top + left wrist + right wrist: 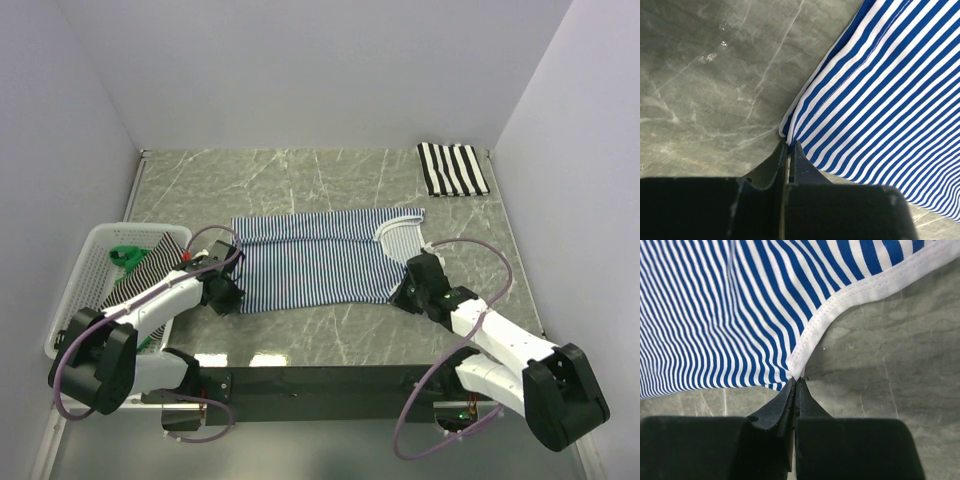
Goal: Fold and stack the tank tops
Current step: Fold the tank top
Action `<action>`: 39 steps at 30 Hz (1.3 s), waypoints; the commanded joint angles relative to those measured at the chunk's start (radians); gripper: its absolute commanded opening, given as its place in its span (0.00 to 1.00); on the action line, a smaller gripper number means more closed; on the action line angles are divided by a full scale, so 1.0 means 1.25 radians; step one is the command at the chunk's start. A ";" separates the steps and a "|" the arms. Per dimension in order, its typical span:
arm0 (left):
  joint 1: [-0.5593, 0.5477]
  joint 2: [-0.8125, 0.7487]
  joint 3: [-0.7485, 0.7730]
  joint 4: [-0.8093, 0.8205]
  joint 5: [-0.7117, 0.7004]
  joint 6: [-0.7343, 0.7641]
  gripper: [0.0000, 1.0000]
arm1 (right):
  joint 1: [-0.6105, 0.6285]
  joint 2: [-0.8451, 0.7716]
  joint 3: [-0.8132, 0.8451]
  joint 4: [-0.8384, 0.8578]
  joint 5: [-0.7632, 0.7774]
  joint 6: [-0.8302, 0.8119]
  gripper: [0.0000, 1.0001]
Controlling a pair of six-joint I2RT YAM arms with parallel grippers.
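Overhead view of a marbled table (300, 190) with two robot arms at its near edge. A navy top (320, 260), thinly striped in navy and white, lies spread flat at the centre, its hem towards 9 o'clock and its white-trimmed openings towards 3 o'clock. A folded top (452, 168) with broad black-and-white stripes sits at the table's 1 o'clock corner, well apart. A white basket (88, 262) at 8 o'clock holds more striped cloth (150, 265) and something green (125, 256).

The step in hand appears to be the first fold of the navy top, with both near corners just taken.

The left gripper (228, 297) is at the navy top's 7 o'clock corner. In its wrist view, the fingers are pressed together with the hem corner pinched between the tips.

The right gripper (405, 297) is at the 5 o'clock corner. It is pressed together in the same way, nipping the point where the white trim (855, 295) meets the striped edge.

Next, both arms likely need to lift together and carry the near edge towards 12 o'clock, laying it over the far edge. They should keep level and evenly spaced so the cloth neither bunches nor slips from these thin pinches.
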 commanded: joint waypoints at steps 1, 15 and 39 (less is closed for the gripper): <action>-0.002 -0.026 0.029 -0.038 -0.025 0.022 0.01 | 0.003 -0.041 0.043 -0.069 0.053 -0.026 0.00; 0.012 0.037 0.158 -0.039 -0.019 0.043 0.01 | 0.000 0.030 0.170 -0.073 0.057 -0.052 0.00; 0.148 0.295 0.382 0.048 0.011 0.079 0.01 | -0.058 0.405 0.457 -0.002 0.077 -0.105 0.00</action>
